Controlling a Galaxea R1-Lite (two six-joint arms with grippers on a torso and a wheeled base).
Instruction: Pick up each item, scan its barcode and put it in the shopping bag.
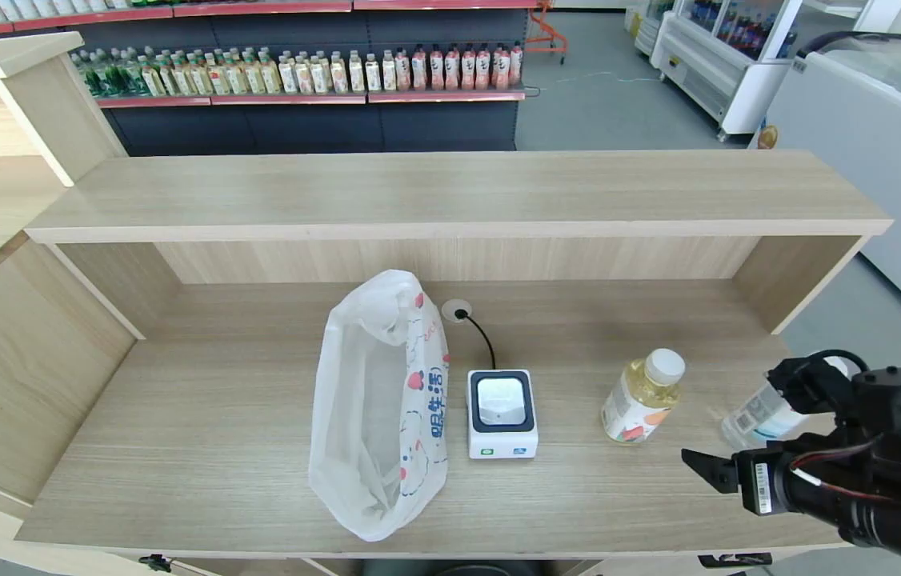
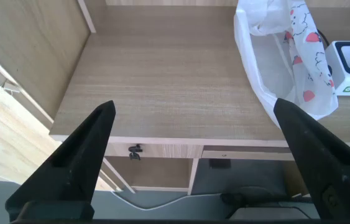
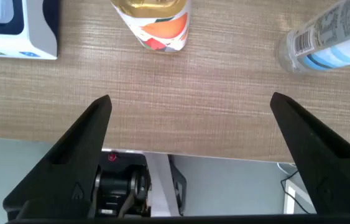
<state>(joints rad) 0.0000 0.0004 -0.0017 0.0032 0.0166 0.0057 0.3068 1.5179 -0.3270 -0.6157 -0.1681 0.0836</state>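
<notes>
- Head: shopping bag [image 1: 378,416] mid surface [image 1: 218,448], scanner [image 1: 502,412] just right of it, yellow bottle [image 1: 642,398] farther right, clear bottle [image 1: 758,416] far right.
- Left wrist: left gripper [image 2: 194,104] jaws spread, over near-left surface edge.
- Right wrist: right gripper [image 3: 190,99] jaws spread, near both bottles.

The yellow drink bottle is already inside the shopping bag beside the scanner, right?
No. The yellow drink bottle is not in the shopping bag; it stands on the counter, with the scanner between them. The head view shows it.

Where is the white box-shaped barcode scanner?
The scanner sits mid-counter in the head view, just right of the white plastic shopping bag, with the yellow drink bottle farther right.
</notes>
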